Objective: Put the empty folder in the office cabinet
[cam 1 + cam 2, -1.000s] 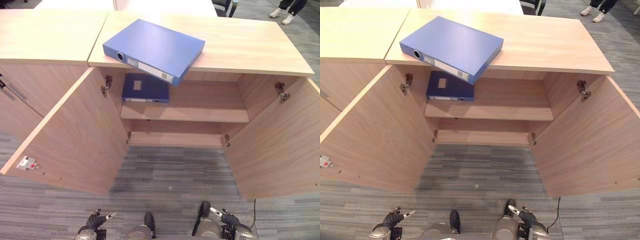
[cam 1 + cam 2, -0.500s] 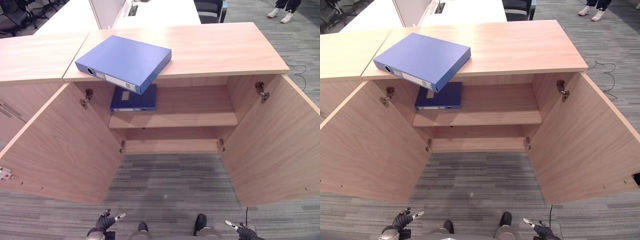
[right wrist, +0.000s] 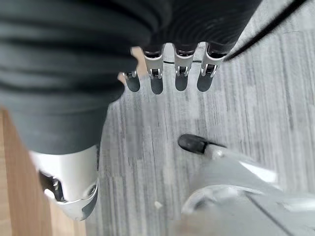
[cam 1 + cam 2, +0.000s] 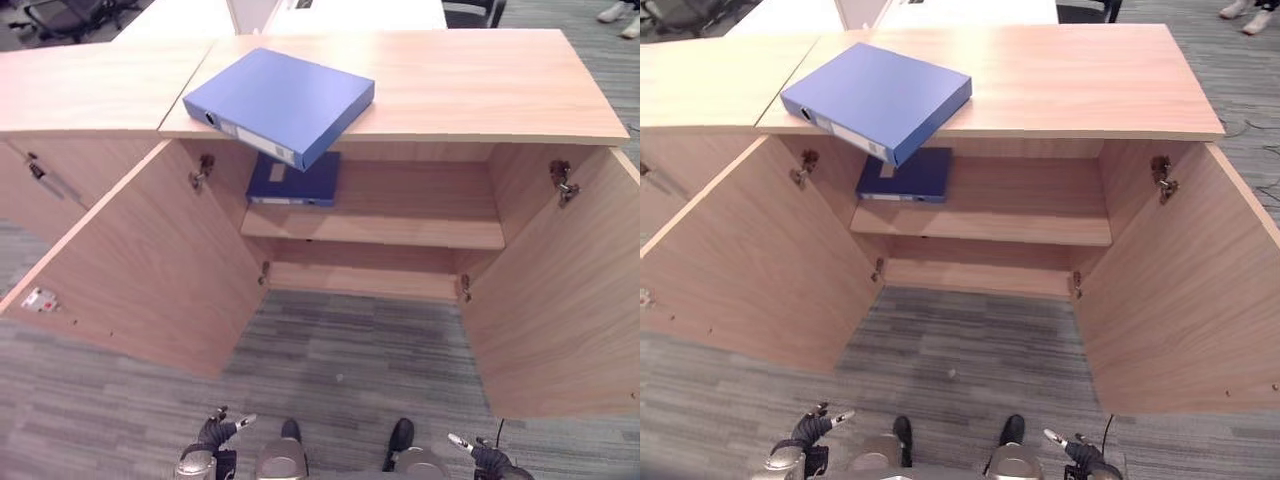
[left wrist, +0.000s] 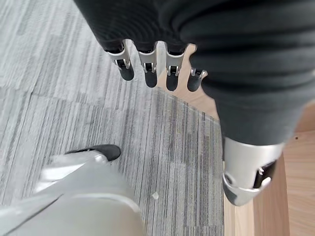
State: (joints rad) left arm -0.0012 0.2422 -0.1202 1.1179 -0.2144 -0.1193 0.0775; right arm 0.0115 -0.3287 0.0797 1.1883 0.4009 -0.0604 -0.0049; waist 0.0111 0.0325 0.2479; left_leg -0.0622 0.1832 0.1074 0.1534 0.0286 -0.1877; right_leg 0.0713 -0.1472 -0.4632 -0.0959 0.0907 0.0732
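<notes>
In the left eye view the blue folder [image 4: 280,103] lies flat on the wooden worktop [image 4: 470,85] of the office cabinet [image 4: 380,200], on its left part, turned at an angle so that its near corner juts past the front edge over the open compartment. That overhang leaves a free corner and spine edge to take hold of, by my reading. Both doors stand wide, the left door [image 4: 150,260] and the right door [image 4: 555,290], so the shelf [image 4: 400,225] is open to reach. A second, darker blue folder [image 4: 295,180] lies flat at the shelf's left end, just under the jutting corner; the shelf to its right is bare, which looks the likeliest spot for the folder. The left hand [image 4: 218,436] hangs low at the near edge, well apart from the cabinet.

In the right eye view the right hand [image 4: 1076,450] hangs low too, over the grey carpet [image 4: 960,340].

The left wrist view shows that hand's fingers [image 5: 147,69] straight and spread, holding nothing.

The right wrist view shows its fingers [image 3: 177,73] likewise straight and empty. The pick-up is not yet begun.
</notes>
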